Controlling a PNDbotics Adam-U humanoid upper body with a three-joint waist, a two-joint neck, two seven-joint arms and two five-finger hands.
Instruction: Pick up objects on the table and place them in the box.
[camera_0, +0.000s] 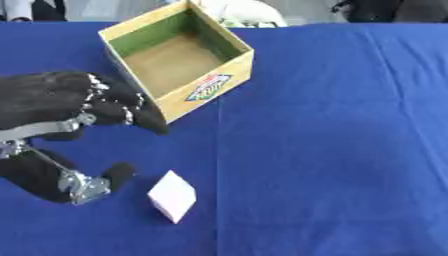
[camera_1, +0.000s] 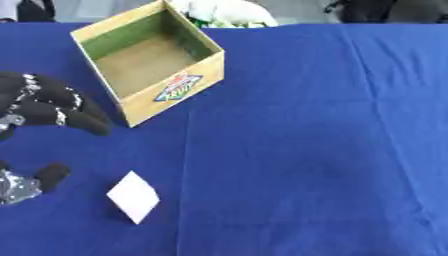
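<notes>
The left hand (camera_0: 61, 120) was cut off by the left edge in both views; in the right eye view only its fingers and thumb tip showed, the palm and wrist falling outside. The arm behind it could not be seen. The print on the label (camera_0: 208, 88) on the box (camera_0: 229, 69) front wall was too blurred to read. The box's near-left corner was partly covered by the fingertips (camera_0: 149, 117) in the left eye view. A pale object (camera_1: 226, 12) behind the box was cut by the top edge and could not be identified. The underside of the white block (camera_0: 172, 195) was hidden.
</notes>
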